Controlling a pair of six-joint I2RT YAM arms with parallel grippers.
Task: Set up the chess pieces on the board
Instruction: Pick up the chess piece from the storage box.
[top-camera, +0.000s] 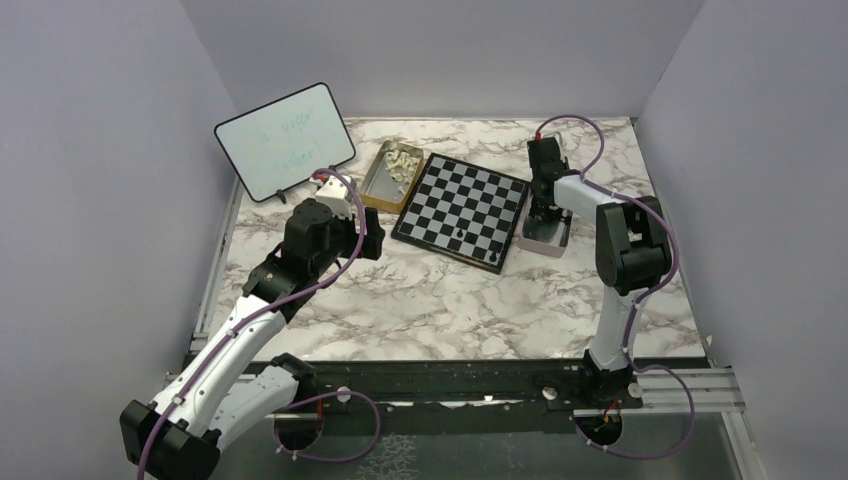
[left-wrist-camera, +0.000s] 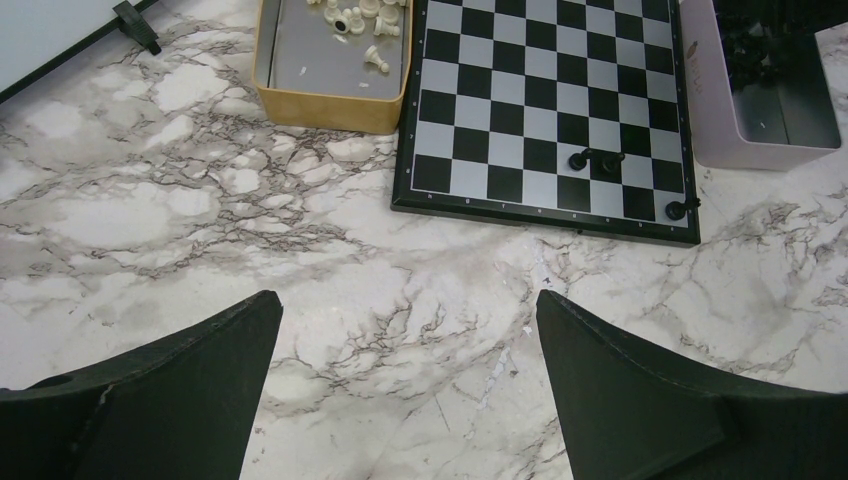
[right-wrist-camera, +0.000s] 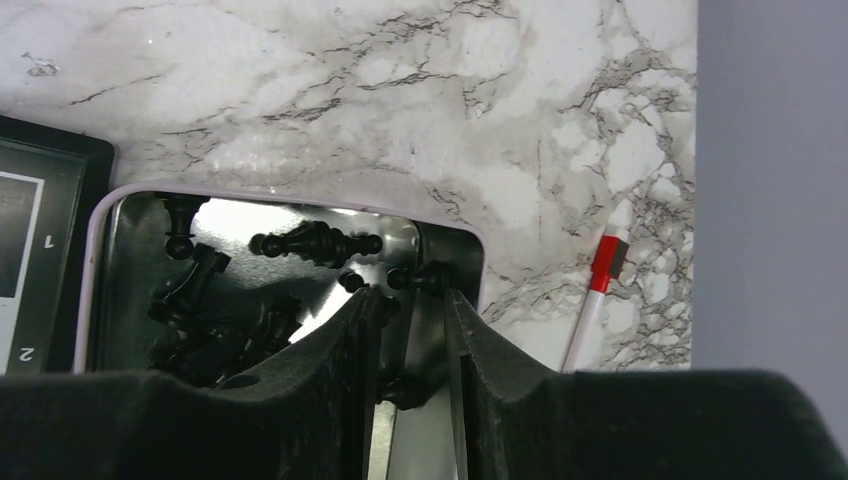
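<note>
The board (top-camera: 460, 205) (left-wrist-camera: 545, 100) lies at the back centre with three black chess pieces (left-wrist-camera: 578, 159) near its right front corner. Cream-white chess pieces (left-wrist-camera: 377, 58) lie in a gold tin (left-wrist-camera: 330, 108) to its left. More black chess pieces (right-wrist-camera: 315, 243) lie in a pink tin (right-wrist-camera: 300, 195) (top-camera: 548, 240) to its right. My right gripper (right-wrist-camera: 413, 295) (top-camera: 545, 210) reaches down into the pink tin. Its narrow-set fingers are part open among the black chess pieces (right-wrist-camera: 405, 394). My left gripper (left-wrist-camera: 408, 300) (top-camera: 350, 240) hangs open over bare marble in front of the gold tin, holding nothing.
A white dry-erase board (top-camera: 285, 140) leans at the back left on black feet. A red-capped marker (right-wrist-camera: 597, 290) lies on the marble right of the pink tin, close to the right wall (right-wrist-camera: 770, 180). Walls enclose the table on three sides.
</note>
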